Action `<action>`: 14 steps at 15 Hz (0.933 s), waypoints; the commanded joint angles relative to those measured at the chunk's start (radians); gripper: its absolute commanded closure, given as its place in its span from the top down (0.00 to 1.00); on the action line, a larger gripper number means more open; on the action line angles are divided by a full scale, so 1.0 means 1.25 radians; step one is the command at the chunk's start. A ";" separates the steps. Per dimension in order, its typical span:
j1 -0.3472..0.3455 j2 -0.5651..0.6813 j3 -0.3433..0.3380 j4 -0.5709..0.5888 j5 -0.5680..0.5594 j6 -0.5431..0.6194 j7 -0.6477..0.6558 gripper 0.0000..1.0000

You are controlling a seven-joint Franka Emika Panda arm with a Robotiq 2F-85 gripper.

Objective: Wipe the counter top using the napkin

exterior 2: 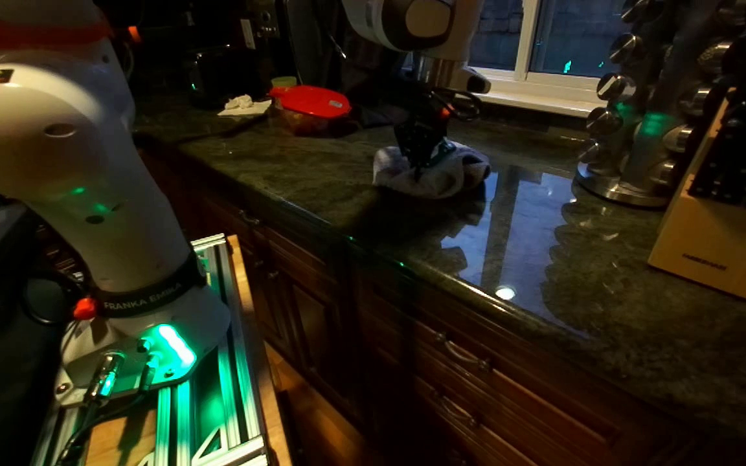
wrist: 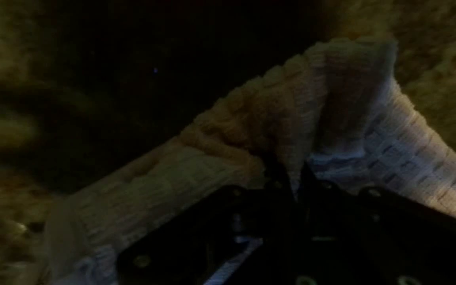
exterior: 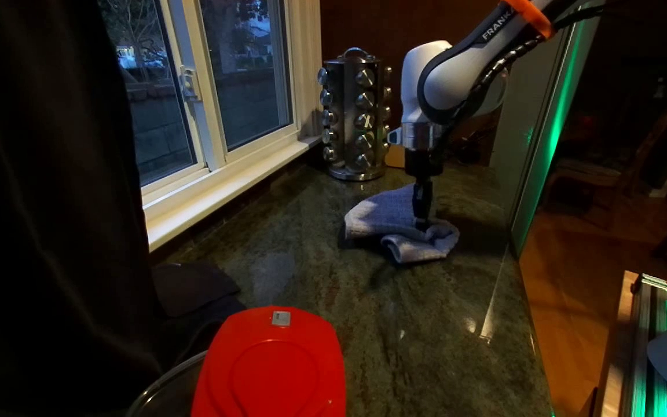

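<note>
The napkin (exterior: 380, 215) is a rumpled pale grey-blue cloth. It lies on the dark green-black polished counter top (exterior: 310, 249), and both show in both exterior views, with the napkin (exterior 2: 467, 173) near the middle of the counter top (exterior 2: 295, 184). My gripper (exterior: 423, 221) points down into the napkin's folds. In the wrist view the gripper (wrist: 292, 176) is closed with a pinch of the napkin (wrist: 402, 150) between its fingertips. The cloth spreads out on both sides of the fingers. The view is dark, and the napkin's underside is hidden.
A steel spice rack (exterior: 354, 116) stands at the back by the window sill (exterior: 223, 191). A knife block (exterior 2: 710, 239) stands near the rack. A red-lidded container (exterior: 270, 359) sits at the opposite end. A crumpled white paper (exterior 2: 241, 105) lies beyond it.
</note>
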 commanded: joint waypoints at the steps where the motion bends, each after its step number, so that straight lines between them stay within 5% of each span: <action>1: 0.051 -0.046 0.045 -0.067 0.083 -0.063 -0.086 0.02; 5: 0.118 -0.074 0.093 -0.120 0.156 -0.090 -0.176 0.02; 11: 0.212 -0.084 0.145 -0.180 0.293 0.006 -0.291 0.02; 12: 0.222 -0.087 0.150 -0.184 0.315 0.014 -0.304 0.34; 14: 0.239 -0.100 0.156 -0.185 0.343 0.040 -0.318 0.42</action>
